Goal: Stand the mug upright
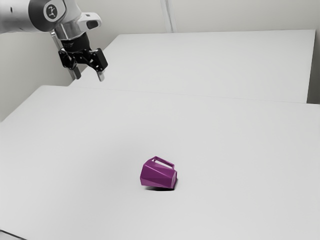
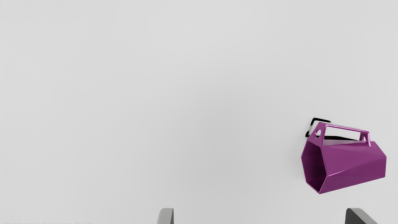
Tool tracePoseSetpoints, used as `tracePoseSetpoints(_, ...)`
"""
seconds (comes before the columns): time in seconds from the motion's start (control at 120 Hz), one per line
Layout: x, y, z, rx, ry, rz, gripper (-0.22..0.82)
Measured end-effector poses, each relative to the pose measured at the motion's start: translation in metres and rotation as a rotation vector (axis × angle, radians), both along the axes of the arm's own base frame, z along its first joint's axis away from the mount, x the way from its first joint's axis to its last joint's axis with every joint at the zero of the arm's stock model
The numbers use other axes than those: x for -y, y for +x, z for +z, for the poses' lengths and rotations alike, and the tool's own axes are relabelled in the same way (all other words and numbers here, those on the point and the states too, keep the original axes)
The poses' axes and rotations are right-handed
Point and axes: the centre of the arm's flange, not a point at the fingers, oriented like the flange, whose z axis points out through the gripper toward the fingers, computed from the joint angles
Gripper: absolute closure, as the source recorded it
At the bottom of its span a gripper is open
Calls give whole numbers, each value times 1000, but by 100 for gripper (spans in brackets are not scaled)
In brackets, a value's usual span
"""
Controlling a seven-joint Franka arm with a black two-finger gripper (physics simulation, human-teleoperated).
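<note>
Well, I have my hand released: the black two-finger gripper hangs above the table with its grey fingers spread wide apart, and nothing is between them. On the exterior view's clock face, I am at ten o'clock from the middle.

The purple, faceted mug with an angular loop handle lies on its side on the smooth, pale grey-white table, at six o'clock on that same face. Reckoned from the mug, my gripper is up toward eleven o'clock, well apart from it. Its handle sticks up near twelve o'clock, and a dark shadow sits right under the body.

In my wrist view I can see into the dark, six-sided mouth. The mug is out beyond my fingertips, closer to one finger than the other, with its mouth turned toward the other finger's side.
</note>
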Motion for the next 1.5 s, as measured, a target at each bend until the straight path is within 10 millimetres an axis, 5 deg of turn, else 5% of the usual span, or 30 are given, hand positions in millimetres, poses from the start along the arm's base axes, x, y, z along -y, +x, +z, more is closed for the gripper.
tracePoseSetpoints(0.317, 2, -8, -5, -29, 5, 7, 0)
tracePoseSetpoints(0.475, 9, -32, -25, -65, 9, 3, 0)
tracePoseSetpoints(0.875, 20, -51, -143, -176, -186, 57, 0)
tracePoseSetpoints(1.167, 30, -52, -191, -125, -371, -56, 0)
tracePoseSetpoints(1.5, 30, -59, -270, -141, -639, -138, 0)
